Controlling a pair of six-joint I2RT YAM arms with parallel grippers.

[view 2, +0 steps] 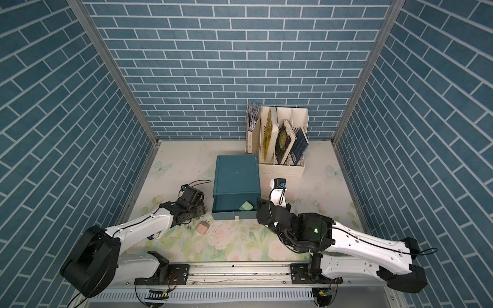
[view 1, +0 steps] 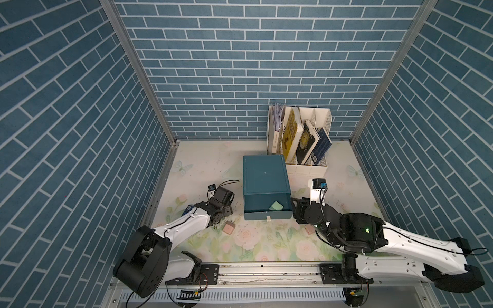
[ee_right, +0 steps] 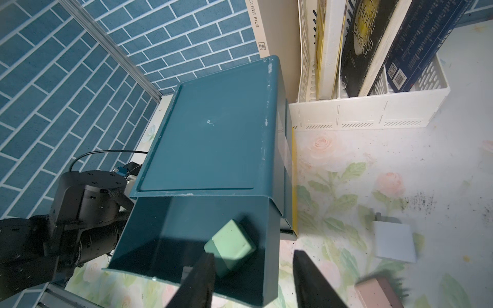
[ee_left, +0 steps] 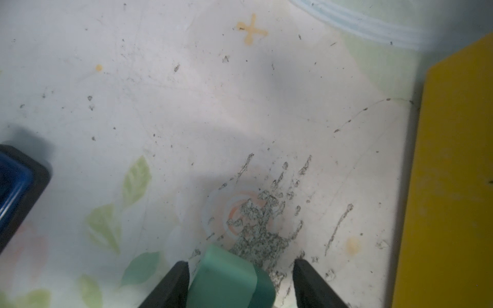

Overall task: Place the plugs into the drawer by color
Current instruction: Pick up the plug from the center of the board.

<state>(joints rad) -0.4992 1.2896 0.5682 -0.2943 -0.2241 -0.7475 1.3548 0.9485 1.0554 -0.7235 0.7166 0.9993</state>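
Observation:
The dark teal drawer [view 1: 264, 176] cabinet stands mid-table with its top drawer [ee_right: 186, 226] pulled out. One mint green plug [view 1: 276, 206] [ee_right: 230, 244] lies in that drawer's right front corner. In the left wrist view my left gripper [ee_left: 241, 264] is open around a second mint green plug [ee_left: 226, 277] low over the mat, left of the cabinet. The plug sits against one finger, with a gap to the other. My right gripper [ee_right: 253, 256] is open, and its fingers hover beside the pulled-out drawer's right wall. Two pink plugs [view 1: 229, 228] [view 1: 309, 229] and a white plug [ee_right: 394, 240] lie on the mat.
A white file rack [view 1: 306, 165] of books stands behind the cabinet on the right. A blue-and-black object [ee_left: 16, 186] lies near my left gripper. A yellow panel [ee_left: 453, 160] runs along the cabinet's lower side. Brick-patterned walls [view 1: 80, 120] enclose the table.

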